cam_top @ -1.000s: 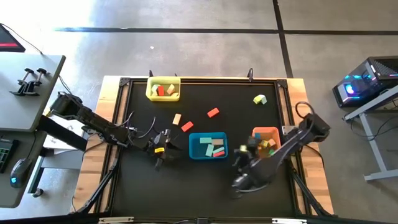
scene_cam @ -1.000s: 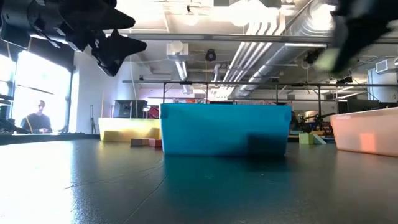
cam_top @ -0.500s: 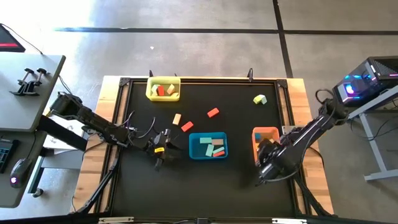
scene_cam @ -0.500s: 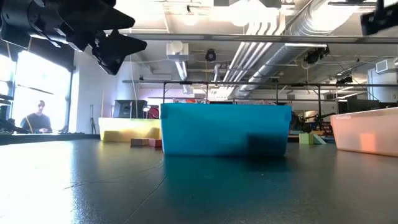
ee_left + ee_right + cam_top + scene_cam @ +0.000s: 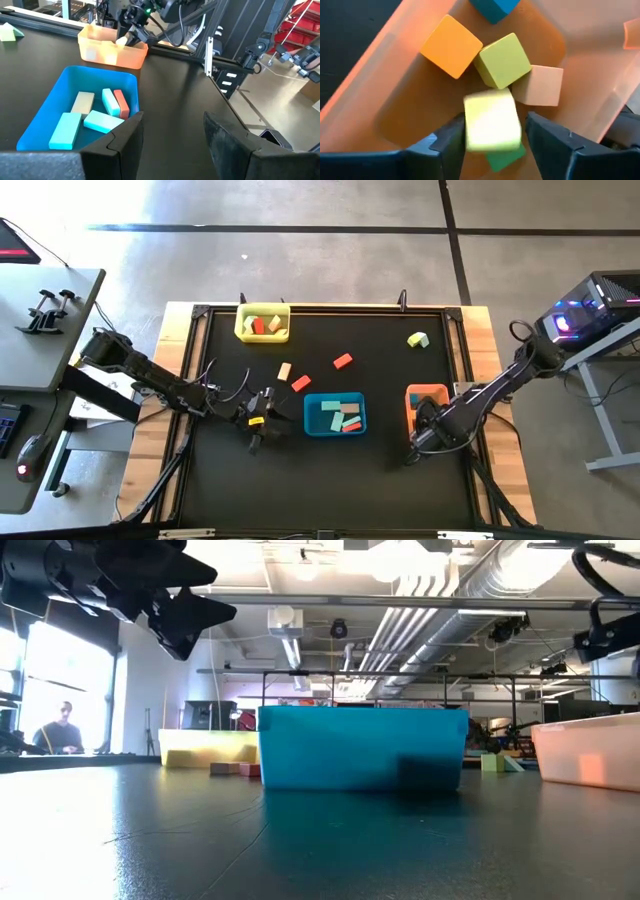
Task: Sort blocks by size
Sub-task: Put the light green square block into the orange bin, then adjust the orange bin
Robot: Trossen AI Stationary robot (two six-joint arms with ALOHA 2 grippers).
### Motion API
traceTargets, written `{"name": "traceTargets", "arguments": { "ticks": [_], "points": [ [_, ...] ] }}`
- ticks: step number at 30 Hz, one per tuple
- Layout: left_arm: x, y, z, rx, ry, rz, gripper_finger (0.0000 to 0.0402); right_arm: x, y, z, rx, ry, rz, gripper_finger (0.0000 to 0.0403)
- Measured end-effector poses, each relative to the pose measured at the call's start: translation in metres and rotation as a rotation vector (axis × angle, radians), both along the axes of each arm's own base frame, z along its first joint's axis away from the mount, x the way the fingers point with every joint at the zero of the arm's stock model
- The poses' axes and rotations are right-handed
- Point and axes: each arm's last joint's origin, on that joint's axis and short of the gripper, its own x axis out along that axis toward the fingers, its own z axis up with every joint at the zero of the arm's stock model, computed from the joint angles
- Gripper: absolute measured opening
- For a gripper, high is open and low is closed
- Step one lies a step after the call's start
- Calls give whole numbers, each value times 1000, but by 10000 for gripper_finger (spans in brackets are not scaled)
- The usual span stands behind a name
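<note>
While the right gripper (image 5: 492, 137) hangs over the translucent orange plastic tray (image 5: 400, 100), its fingers parted, a pale yellow cube (image 5: 492, 124) sits blurred between them, contact unclear, above orange (image 5: 451, 46), lime (image 5: 502, 60) and tan (image 5: 538, 86) cubes. Left gripper (image 5: 172, 132) waits open beside the blue tray (image 5: 60, 95).

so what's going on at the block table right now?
Robot is sorting blocks into trays. The right pincer is over the orange tray, open, with a pale yellow cube blurred between its fingers, apparently being dropped among the cubes there. The left pincer waits open beside the blue tray.
</note>
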Motion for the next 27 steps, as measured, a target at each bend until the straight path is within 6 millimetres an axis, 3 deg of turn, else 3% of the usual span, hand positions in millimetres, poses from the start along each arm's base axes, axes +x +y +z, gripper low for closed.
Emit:
{"name": "traceTargets", "arguments": {
  "ticks": [19,27],
  "points": [
    [0,0,1,-3,-7,1,191,9,5,-3,40,-108,12,205],
    [1,0,6,34,-66,-6,191,27,6,7,-180,-386,122,205]
  ]
}}
